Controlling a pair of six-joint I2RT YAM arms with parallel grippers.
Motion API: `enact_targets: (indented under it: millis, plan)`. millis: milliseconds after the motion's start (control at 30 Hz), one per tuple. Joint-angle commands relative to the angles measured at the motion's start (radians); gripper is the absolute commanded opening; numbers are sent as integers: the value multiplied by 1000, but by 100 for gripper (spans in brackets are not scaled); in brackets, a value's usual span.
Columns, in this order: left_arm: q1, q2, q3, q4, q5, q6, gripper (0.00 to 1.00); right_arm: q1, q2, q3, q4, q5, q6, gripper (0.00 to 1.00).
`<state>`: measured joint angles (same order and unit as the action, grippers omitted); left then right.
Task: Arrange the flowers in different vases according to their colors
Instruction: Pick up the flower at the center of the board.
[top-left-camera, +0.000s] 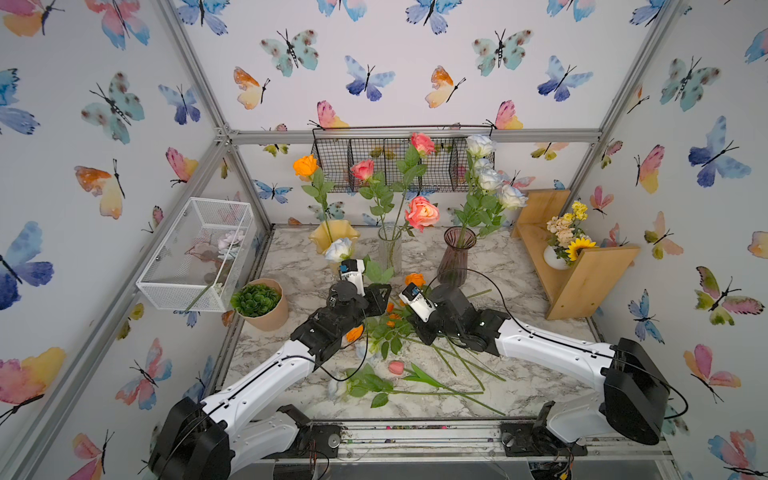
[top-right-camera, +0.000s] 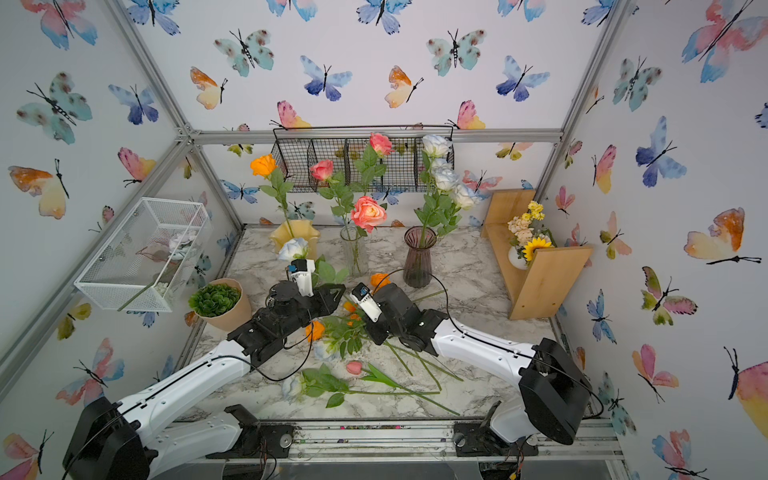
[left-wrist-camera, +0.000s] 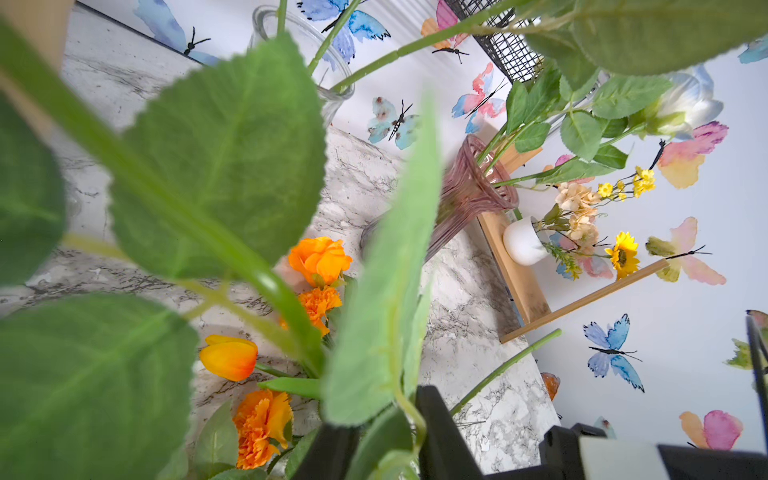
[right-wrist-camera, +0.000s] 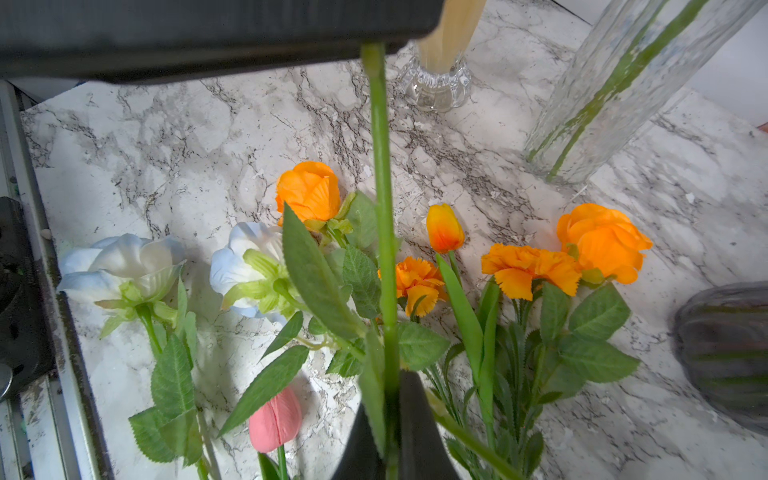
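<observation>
Table (top-left-camera: 528, 286): marble top. Vases are set at the back, so the front is free for the loose stems.
Purple vase (top-left-camera: 455, 257): white roses are stood in it. It is judged the target for the held one, by colour.
Clear vase (top-left-camera: 390, 249): pink roses are stood upright in it.
Yellow vase (top-left-camera: 320, 239): one orange rose is stood in it.
Rose (top-left-camera: 338, 249): white, held above the table, w/ the bloom seen just in front of the yellow vase. The stem is run down between both grippers. Prob. a hand-over, so that the stem end is made free for going into a vase.
Loose flowers (right-wrist-camera: 532, 266): orange ones, 2 white roses & a pink tulip (right-wrist-camera: 276, 419) are lying on the table, not yet sorted.
Right gripper (right-wrist-camera: 388, 440): fingers are closed tight on the rose stem.
Left gripper (left-wrist-camera: 386, 436): fingers are narrow, w/ stem & leaves between. Whether the stem is pinched cannot be told.
Top views: the bloom, the vase colours & both arms are shown. The grip itself is hidden by the wrists.
Right wrist view: the pinch on the stem is shown, also the flowers lying under the arms.
Left wrist view: mostly blocked by leaves. The mouth of the purple vase is seen, the held bloom is not.
</observation>
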<state>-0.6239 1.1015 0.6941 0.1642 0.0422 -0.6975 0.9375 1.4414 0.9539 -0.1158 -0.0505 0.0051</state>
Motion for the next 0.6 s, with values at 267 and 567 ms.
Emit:
enact_targets:
  millis: [267, 567]
  plan:
    - [-5, 27, 53, -1, 31, 26, 2, 6, -11, -14, 31, -5, -47, 16]
    - [-5, 31, 95, -17, -16, 27, 0, 6, -23, 12, -8, 36, -70, 58]
